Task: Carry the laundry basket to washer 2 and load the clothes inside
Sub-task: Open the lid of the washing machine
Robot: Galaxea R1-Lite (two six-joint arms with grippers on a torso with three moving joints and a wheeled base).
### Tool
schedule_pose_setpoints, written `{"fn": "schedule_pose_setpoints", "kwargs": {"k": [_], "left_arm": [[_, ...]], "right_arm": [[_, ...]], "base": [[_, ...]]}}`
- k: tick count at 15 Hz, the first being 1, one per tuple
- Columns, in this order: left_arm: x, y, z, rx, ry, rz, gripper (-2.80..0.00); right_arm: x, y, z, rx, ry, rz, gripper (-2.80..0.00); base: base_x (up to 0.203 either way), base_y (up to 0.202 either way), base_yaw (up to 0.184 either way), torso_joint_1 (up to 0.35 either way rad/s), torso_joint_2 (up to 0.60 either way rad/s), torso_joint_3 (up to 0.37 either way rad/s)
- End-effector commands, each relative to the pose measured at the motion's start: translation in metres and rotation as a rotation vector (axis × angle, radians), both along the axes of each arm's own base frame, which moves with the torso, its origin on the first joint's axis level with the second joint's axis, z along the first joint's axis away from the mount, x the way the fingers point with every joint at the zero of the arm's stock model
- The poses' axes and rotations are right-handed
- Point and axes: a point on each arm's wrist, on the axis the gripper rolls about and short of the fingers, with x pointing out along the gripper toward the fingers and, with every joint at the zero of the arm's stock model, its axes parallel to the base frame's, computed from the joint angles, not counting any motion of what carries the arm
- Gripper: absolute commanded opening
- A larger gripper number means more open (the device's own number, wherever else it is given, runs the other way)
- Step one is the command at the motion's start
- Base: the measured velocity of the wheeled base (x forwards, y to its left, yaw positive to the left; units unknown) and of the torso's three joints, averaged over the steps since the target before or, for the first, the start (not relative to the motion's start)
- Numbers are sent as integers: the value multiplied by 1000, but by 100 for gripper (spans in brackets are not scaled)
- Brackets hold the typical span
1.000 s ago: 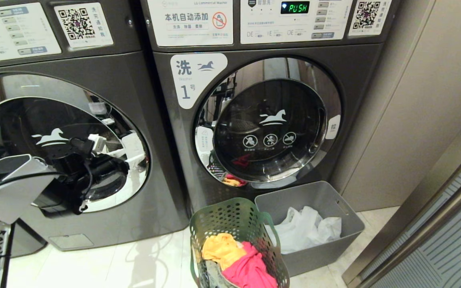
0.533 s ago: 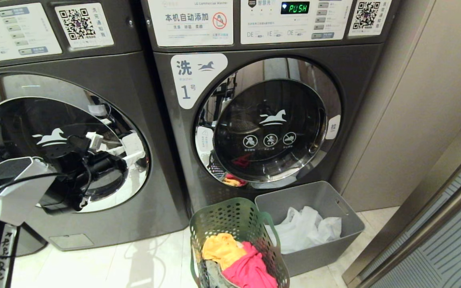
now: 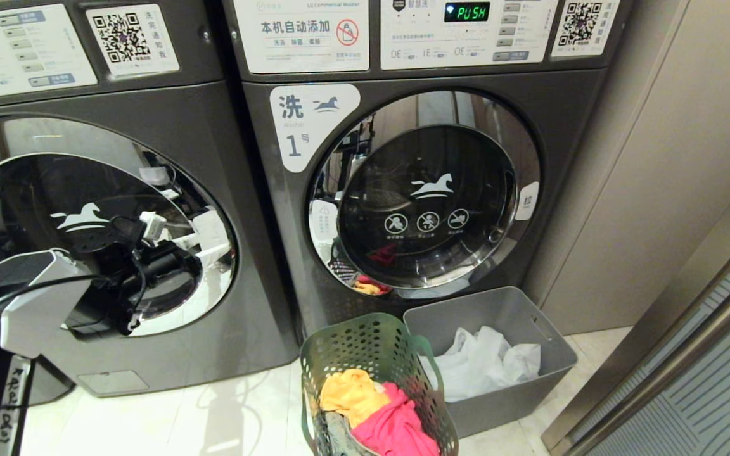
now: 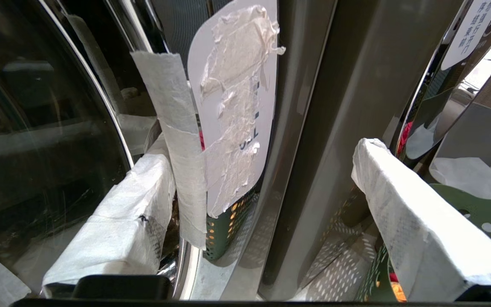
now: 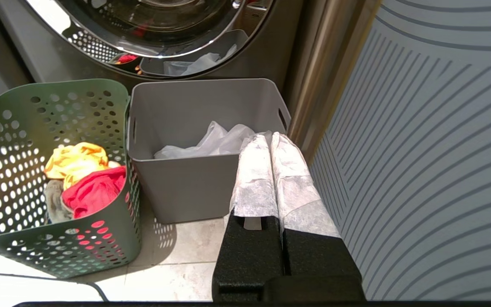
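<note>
Two washers side by side; left gripper (image 4: pixel 254 200) spread wide at left washer's door (image 3: pixel 96 228), basket (image 3: pixel 371 354) on floor.

Left arm (image 3: pixel 35 304): white angular housing, dark top panel, black wrist module, black cables looped across, handwritten label strip below. Left hand (image 4: pixel 249 221): fingers (image 4: pixel 420 238) wrapped in white fibrous tape. Right hand (image 5: pixel 273 170): same white-taped fingers on black textured bases.
</note>
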Motion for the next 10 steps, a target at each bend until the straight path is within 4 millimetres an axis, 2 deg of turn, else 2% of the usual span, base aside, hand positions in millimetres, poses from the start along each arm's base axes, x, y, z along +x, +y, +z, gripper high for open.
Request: {"fn": "schedule_pose_setpoints", "kwargs": {"k": [1,10], "left_arm": [[-1,0,2,3,-10,-8,0],[-9,-2,1,35,-38,-167,0]], "right_arm": [[0,0,0,-1,1,1,-280],[0,0,0,-1,1,1,-280]], "base": [[0,0,0,0,0,0],[0,0,0,0,0,0]]}}
